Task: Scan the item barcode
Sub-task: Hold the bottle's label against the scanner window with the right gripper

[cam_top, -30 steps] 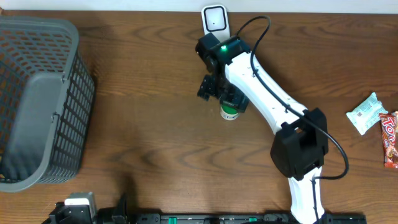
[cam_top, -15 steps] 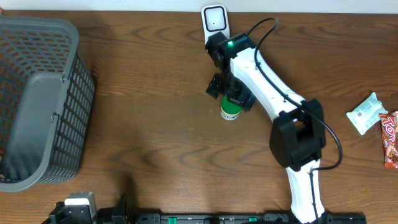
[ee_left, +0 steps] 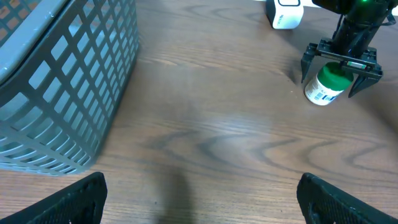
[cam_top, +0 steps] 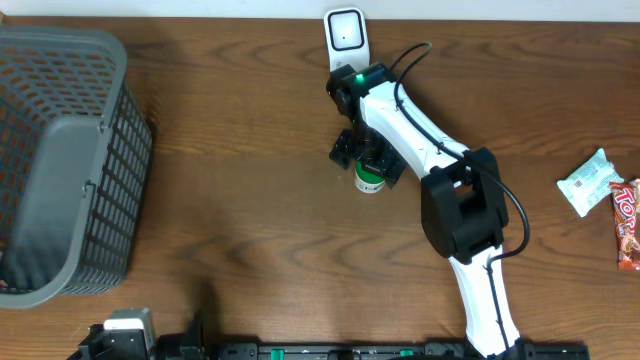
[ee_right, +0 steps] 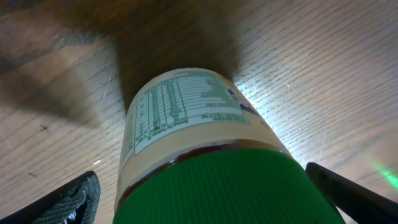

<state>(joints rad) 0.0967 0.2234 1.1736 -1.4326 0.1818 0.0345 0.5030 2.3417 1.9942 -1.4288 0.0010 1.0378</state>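
Observation:
The item is a small jar (cam_top: 369,181) with a green cap and a pale printed label, standing upright on the wooden table. My right gripper (cam_top: 367,160) hangs directly over it, open, with one finger on each side of the cap and a gap on both sides. In the right wrist view the jar (ee_right: 199,137) fills the frame, and the right gripper (ee_right: 210,198) does not touch it. The left wrist view shows the jar (ee_left: 324,87) under the right gripper (ee_left: 341,62). A white scanner (cam_top: 346,32) stands at the far edge. My left gripper (ee_left: 202,199) is open over bare wood.
A grey mesh basket (cam_top: 110,170) takes up the left side of the table, also large in the left wrist view as the basket (ee_left: 62,87). A pale green snack packet (cam_top: 588,182) and a red candy bar (cam_top: 627,222) lie at the right edge.
The right arm has swung its elbow leftward and brought the gripper from just beyond the jar to right above it. The jar has stayed put. The left arm has not moved.

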